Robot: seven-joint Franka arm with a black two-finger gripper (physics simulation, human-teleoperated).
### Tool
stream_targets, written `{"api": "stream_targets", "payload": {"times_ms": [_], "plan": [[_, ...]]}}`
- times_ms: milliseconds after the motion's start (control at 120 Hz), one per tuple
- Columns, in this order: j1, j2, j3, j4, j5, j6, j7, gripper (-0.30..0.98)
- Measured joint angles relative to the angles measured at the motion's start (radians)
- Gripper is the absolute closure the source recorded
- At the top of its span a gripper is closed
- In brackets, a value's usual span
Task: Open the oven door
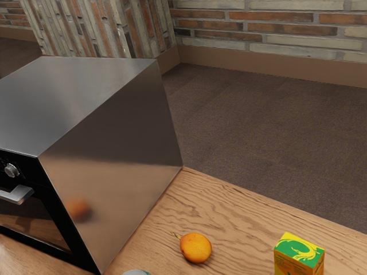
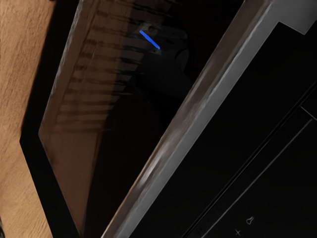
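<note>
The metal oven [image 1: 109,149] stands at the exterior view's left, its black-framed door closed flush against the front. Its silver handle [image 1: 17,195] juts out near the door's top, at the picture's left edge. From my hand, the wrist view looks closely at the dark door glass [image 2: 119,119] and the long metallic handle [image 2: 157,176], which runs diagonally across. Faintly mirrored in the glass is what looks like my hand, with a bright blue strip. Whether anything touches the handle cannot be seen.
An orange fruit [image 1: 195,247] and a green-and-yellow carton [image 1: 299,255] are on the wooden table [image 1: 229,212], on the oven's side toward the exterior view's right. A round knob [image 1: 11,170] sits above the handle. Part of a pale object [image 1: 136,272] shows at the bottom edge.
</note>
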Motion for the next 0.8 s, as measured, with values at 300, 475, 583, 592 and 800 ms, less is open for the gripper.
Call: {"api": "stream_targets", "payload": {"times_ms": [300, 475, 583, 592, 800], "plan": [[0.0, 0.033, -0.008, 0.017, 0.019, 0.014, 0.005, 0.0], [0.0, 0.063, -0.008, 0.039, 0.054, 0.015, 0.007, 0.0], [0.0, 0.069, -0.009, 0.042, 0.066, 0.015, 0.008, 0.0], [0.0, 0.07, -0.011, 0.042, 0.067, 0.015, 0.008, 0.0], [0.0, 0.09, -0.017, 0.043, 0.07, 0.011, 0.009, 0.0]]}}
